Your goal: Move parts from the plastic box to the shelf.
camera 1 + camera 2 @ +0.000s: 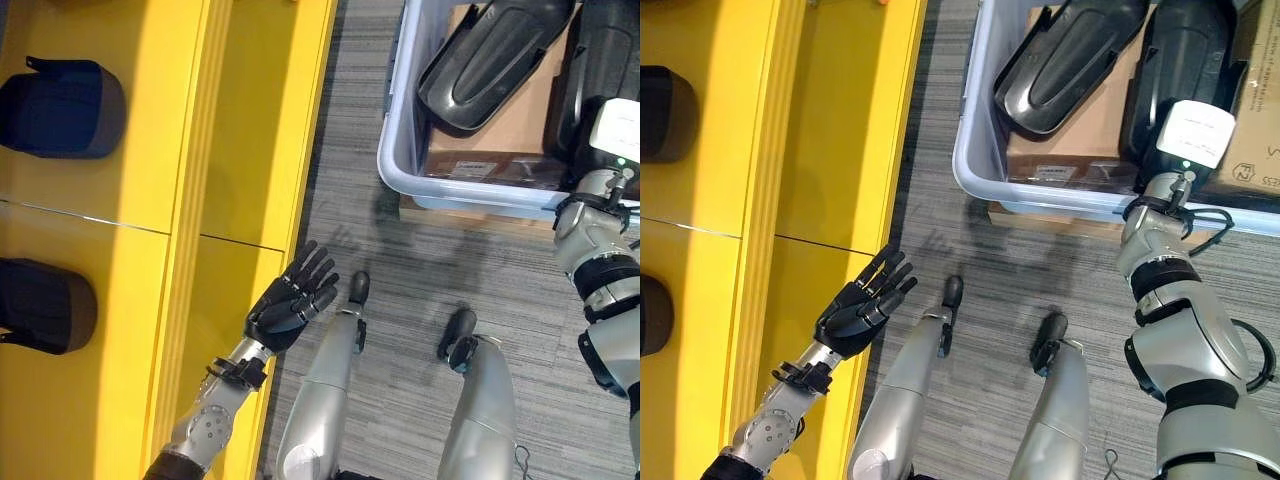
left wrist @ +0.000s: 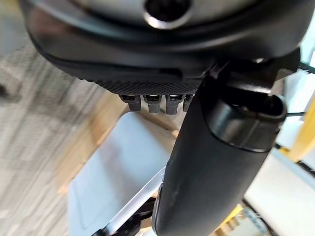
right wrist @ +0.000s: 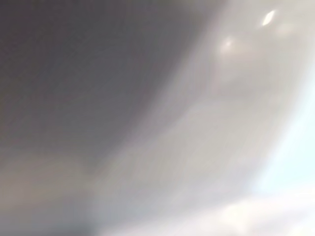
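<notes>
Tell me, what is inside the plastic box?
In the plastic box lie two black parts on cardboard. The right robot hand reaches in; its fingers are hidden.

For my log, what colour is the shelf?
Yellow shelf, clearest in the left eye view.

Yellow shelf [image 1: 150,200] carries two dark parts [image 1: 62,108]. Wooden stand carries plastic box [image 1: 400,150].
</notes>
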